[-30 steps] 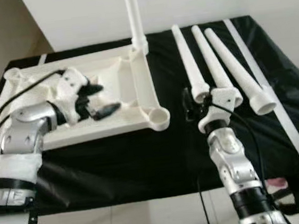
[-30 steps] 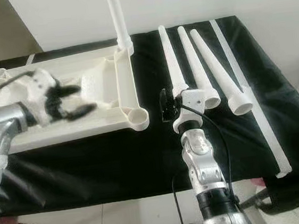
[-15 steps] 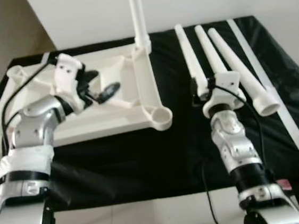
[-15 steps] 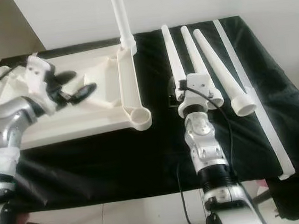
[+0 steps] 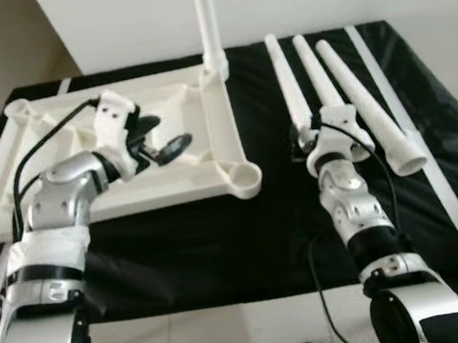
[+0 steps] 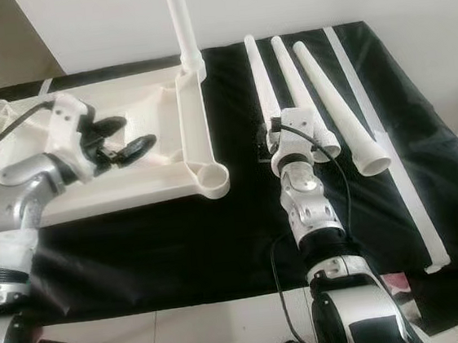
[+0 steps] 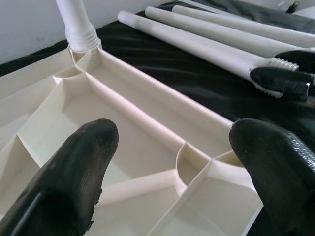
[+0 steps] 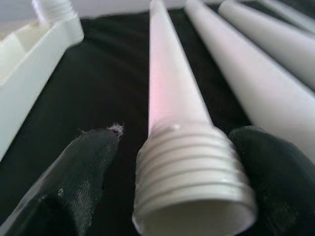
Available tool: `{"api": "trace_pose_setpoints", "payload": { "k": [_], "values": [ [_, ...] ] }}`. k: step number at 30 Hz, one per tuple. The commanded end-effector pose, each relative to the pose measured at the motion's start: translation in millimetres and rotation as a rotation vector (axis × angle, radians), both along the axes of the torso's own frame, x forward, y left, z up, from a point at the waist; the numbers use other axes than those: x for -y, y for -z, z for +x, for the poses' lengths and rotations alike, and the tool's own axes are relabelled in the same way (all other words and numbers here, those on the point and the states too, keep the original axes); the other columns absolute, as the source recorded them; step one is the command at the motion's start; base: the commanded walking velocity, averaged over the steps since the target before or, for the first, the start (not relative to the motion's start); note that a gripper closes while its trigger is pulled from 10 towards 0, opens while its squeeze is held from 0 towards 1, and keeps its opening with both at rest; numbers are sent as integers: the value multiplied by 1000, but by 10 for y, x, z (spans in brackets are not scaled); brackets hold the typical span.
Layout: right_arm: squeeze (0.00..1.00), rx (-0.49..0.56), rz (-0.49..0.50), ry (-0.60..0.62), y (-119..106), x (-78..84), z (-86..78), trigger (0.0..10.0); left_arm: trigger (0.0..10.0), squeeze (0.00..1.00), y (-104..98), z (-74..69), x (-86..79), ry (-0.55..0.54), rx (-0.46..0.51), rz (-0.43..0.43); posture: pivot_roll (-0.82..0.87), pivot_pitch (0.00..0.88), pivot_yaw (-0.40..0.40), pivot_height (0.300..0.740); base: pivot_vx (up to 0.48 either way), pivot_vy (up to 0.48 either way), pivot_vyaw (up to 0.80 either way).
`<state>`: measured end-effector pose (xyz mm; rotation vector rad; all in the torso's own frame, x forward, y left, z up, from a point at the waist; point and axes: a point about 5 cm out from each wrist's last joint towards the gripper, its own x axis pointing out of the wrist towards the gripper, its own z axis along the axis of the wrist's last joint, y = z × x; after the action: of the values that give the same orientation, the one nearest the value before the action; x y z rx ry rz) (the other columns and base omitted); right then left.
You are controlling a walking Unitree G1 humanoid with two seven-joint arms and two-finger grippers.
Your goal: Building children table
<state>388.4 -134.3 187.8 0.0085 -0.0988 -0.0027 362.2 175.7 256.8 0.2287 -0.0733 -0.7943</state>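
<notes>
The white tabletop (image 5: 174, 195) lies upside down on the black cloth, ribs up. One white leg (image 5: 207, 18) stands screwed into its far right corner. Three loose tapered legs lie to the right: the leftmost leg (image 5: 282, 76), a middle one (image 5: 317, 72) and the right one (image 5: 361, 100). My left gripper (image 5: 164, 136) hovers open over the tabletop's ribbed underside (image 7: 162, 105), holding nothing. My right gripper (image 8: 179, 147) is open, one finger on each side of the threaded end (image 8: 189, 172) of the leftmost leg.
A long thin white strip (image 5: 423, 151) lies along the cloth's right side. An open round socket (image 5: 244, 176) sits at the tabletop's near right corner. Bare black cloth (image 5: 220, 246) stretches to the front edge, and a white wall stands behind.
My right gripper has slid forward until its fingers straddle the leftmost leg's threaded end. My left gripper has moved a little right over the tabletop.
</notes>
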Motion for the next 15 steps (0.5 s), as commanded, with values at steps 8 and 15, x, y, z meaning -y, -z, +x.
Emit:
{"api": "trace_pose_setpoints", "payload": {
  "k": [8,15],
  "values": [
    [0,-56,-10,-35,28,-20,97,10000,10000,0,17,29,-127,-173,10,-13,-71,217,75,740,0,0,0],
    [0,-104,21,-25,107,37,120,1098,10000,0,17,29,-126,-176,12,-14,-70,199,72,740,0,0,0]
  ]
}}
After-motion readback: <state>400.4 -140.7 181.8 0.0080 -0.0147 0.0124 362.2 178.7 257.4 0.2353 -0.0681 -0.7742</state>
